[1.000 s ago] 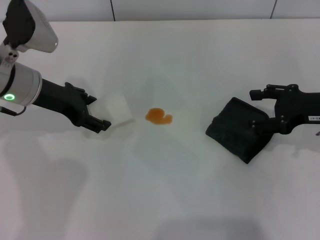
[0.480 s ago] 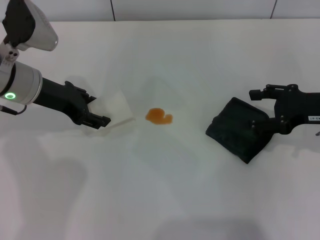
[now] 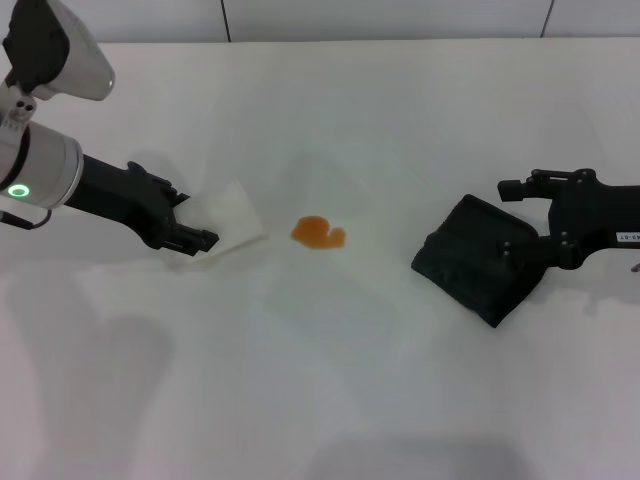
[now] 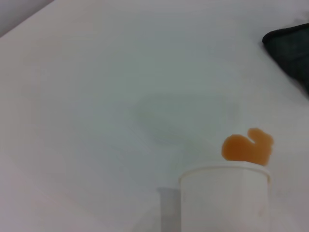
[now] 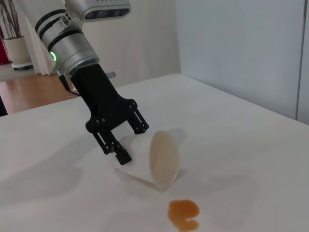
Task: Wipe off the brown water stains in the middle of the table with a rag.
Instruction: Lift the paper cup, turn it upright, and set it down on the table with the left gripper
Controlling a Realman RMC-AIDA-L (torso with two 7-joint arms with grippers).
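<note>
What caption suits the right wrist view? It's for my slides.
Left gripper holds a tipped white cup beside the brown stain on the table.

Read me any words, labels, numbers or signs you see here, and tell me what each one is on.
Small white label on the right end effector: printed characters too small to read.
Nothing readable on the white paper cup, dark green-black folded rag, white table or left end effector.
</note>
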